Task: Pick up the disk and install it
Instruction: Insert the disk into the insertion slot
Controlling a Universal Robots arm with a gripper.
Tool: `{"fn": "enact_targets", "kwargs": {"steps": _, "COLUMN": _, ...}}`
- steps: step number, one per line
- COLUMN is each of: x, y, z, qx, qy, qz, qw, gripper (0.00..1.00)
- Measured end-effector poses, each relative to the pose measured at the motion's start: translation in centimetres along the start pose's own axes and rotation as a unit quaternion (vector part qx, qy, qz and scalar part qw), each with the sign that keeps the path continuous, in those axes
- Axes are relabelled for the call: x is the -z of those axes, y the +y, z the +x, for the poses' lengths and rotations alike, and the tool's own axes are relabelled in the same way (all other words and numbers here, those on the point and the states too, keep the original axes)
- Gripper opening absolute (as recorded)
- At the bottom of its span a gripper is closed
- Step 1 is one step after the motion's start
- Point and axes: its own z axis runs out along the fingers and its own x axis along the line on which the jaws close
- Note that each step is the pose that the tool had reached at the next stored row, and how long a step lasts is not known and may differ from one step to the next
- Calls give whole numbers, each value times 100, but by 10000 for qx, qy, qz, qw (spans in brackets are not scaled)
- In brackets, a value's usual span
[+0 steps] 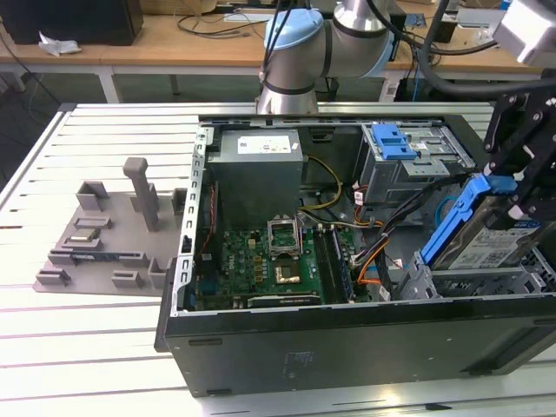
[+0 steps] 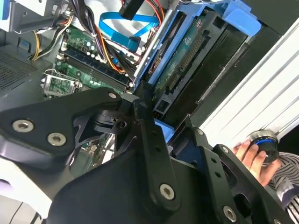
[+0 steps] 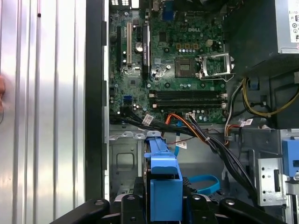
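Pickup done, install pending. Gripper (image 1: 521, 187) clenched on disk (image 1: 486, 239), held tilted just above empty bay (image 3: 126, 158) of PC case (image 1: 347, 334), not seated yet.

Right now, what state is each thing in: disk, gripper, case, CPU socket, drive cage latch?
disk: held tilted above the case's drive bay, not seated
gripper: shut on the disk's blue carrier
computer case: side open, interior exposed
CPU socket: lid raised, empty
blue latch: atop drive cage

Bay floor (image 3: 124, 161) below the disk (image 1: 495, 239) is left open; passage is crowded by cables (image 3: 196, 133) beside it and the case wall (image 3: 96, 116).
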Motion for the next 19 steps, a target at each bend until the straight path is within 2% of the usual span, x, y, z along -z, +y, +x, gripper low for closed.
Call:
{"fn": "enact_targets", "kwargs": {"steps": 4, "x": -109, "y": -9, "z": 5, "qx": 8, "qy": 2, "qz": -1, "qw": 10000, "gripper": 37}}
{"fn": "enact_targets", "kwargs": {"steps": 7, "x": -164, "y": -14, "z": 7, "qx": 13, "qy": 2, "qz": -1, "qw": 10000, "gripper": 37}}
{"fn": "enact_targets", "kwargs": {"steps": 13, "x": -169, "y": -15, "z": 7, "qx": 14, "qy": 1, "qz": -1, "qw": 10000, "gripper": 38}}
{"fn": "enact_targets", "kwargs": {"steps": 14, "x": -169, "y": -15, "z": 7, "qx": 13, "qy": 2, "qz": -1, "qw": 10000, "gripper": 44}}
{"fn": "enact_targets", "kwargs": {"steps": 19, "x": -171, "y": -14, "z": 7, "qx": 13, "qy": 2, "qz": -1, "qw": 10000, "gripper": 43}}
